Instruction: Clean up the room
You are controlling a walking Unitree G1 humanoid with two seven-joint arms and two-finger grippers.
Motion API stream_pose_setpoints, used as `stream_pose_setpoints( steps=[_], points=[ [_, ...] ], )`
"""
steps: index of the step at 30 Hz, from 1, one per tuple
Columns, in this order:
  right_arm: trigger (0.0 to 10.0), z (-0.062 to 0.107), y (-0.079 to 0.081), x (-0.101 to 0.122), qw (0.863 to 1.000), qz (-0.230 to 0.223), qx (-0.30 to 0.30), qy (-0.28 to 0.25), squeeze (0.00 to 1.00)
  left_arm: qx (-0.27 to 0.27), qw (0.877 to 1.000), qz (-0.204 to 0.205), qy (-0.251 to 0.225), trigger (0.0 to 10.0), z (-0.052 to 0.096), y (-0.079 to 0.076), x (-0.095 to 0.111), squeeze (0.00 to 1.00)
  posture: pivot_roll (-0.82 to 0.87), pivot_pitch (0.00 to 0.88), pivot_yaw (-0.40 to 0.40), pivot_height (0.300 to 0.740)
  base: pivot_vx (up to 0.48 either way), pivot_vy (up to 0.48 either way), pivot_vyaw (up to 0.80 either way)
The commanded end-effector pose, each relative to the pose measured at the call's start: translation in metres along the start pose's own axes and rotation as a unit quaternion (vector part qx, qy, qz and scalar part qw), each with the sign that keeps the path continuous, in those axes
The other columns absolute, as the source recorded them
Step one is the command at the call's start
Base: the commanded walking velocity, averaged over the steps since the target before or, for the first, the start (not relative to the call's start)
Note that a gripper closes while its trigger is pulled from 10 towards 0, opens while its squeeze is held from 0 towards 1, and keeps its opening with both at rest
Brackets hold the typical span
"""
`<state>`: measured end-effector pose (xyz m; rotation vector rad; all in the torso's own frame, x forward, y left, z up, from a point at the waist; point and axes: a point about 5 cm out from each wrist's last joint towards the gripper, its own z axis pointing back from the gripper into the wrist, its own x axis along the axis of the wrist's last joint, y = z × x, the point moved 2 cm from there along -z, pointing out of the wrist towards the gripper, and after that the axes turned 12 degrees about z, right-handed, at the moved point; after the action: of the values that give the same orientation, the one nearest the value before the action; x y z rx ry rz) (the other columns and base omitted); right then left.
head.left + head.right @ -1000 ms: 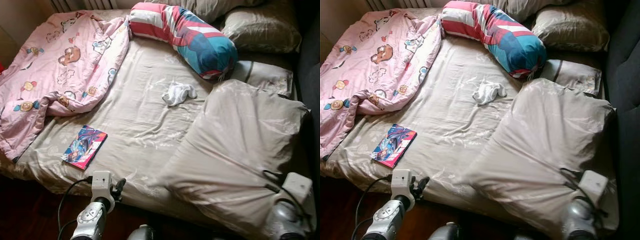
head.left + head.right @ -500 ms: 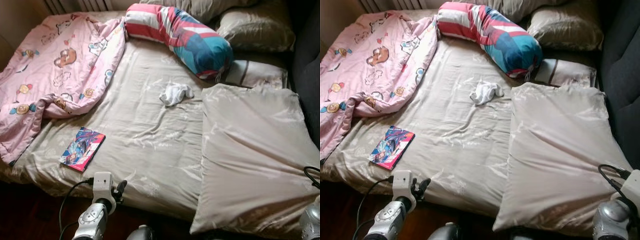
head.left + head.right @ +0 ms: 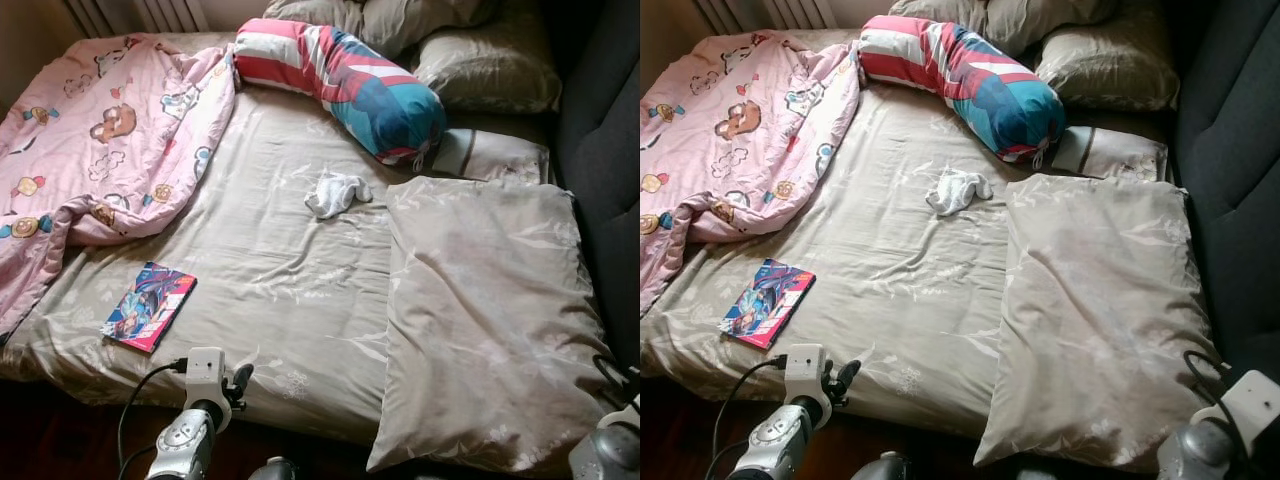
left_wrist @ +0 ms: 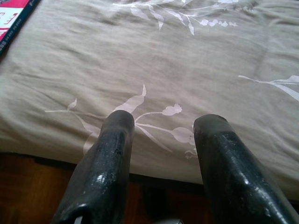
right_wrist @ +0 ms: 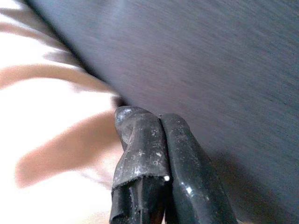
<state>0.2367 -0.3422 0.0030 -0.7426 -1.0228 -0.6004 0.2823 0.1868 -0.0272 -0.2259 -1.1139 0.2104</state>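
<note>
A: On the bed's [image 3: 290, 290] beige leaf-print sheet, mid-mattress, lies a crumpled white cloth [image 3: 335, 190]. A glossy comic book [image 3: 148, 305] lies flat near the foot edge, on the robot's left; red cover edge with lettering, too cropped to read.

B: Arms?

A: Left gripper [image 4: 163, 140] low at the foot edge, fingers [image 4: 110, 158] parted, nothing between them, pointing at the sheet. Right gripper [image 5: 156, 140] by the dark upholstered headboard [image 3: 600, 140], fingers pressed together, holding nothing.

B: Surroundings?

A: Large beige pillow [image 3: 490, 320] lies flat on the right side, satiny and creased. Striped red, white and teal bolster [image 3: 345, 85] lies beyond the cloth. Pink cartoon-print duvet [image 3: 95, 150] is bunched at far left.
</note>
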Motion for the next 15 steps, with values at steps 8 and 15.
stream_pose_setpoints(
  steps=[8,15],
  points=[
    [10.0,0.042,0.075,0.020,0.951,0.065,0.259,-0.158,0.00,0.018,1.000,0.007,0.017,10.0,0.004,0.008,-0.009,0.00,-0.10,0.189,0.075,0.740,0.000,0.000,0.00],
    [10.0,0.063,0.103,-0.001,0.923,0.104,0.345,-0.133,0.00,0.015,0.999,-0.009,0.038,10.0,0.005,0.004,-0.017,0.00,-0.08,0.193,0.065,0.740,0.000,0.000,0.00]
  ],
)
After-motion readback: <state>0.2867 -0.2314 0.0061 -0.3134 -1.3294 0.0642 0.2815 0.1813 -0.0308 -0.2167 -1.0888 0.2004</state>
